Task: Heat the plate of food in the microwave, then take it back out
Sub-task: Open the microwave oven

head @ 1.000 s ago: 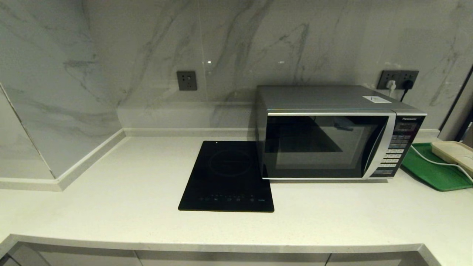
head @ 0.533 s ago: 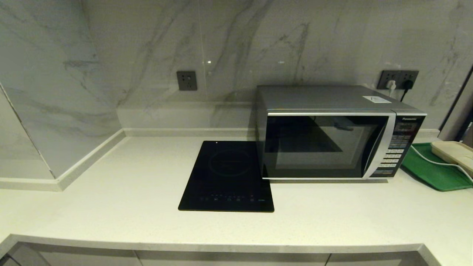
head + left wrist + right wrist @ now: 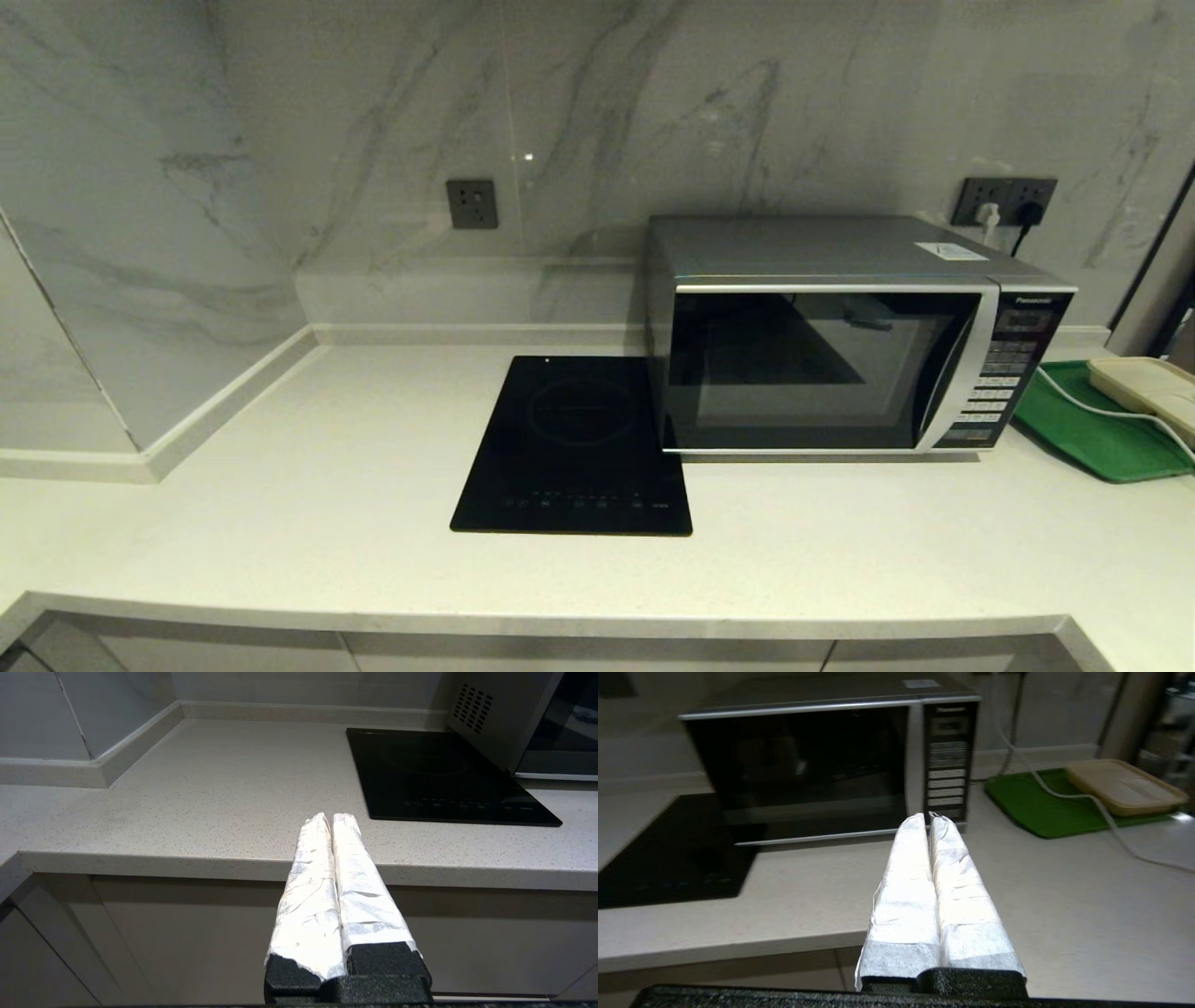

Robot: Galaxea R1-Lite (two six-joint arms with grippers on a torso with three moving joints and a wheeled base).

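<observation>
The surface [image 3: 355,448] carries everything, and the microwave [image 3: 840,345] is the landmark: it stands at the back right of the surface with its dark door shut and its button panel [image 3: 1004,373] at its right end. Just left of the microwave, touching or nearly so, lies the flat black cooktop [image 3: 574,448]; right of the microwave lies a green tray [image 3: 1092,434] with a cream box [image 3: 1148,387] on it and a white cord across it. The plate of food shows in no view, not on the surface and not through the door glass, so where it is cannot be told. The left arm hangs low at the front edge of the surface, the right is raised about level with the microwave's top, both out of the head view. The right gripper [image 3: 930,817] points straight at the microwave's lower right corner, below the panel, its taped fingers pressed together and empty. The left gripper [image 3: 329,817], likewise closed on nothing, sits left of the microwave, facing the cooktop's near corner. The right arm looks the nearer one for the door or buttons, which lie ahead of it and lower.
</observation>
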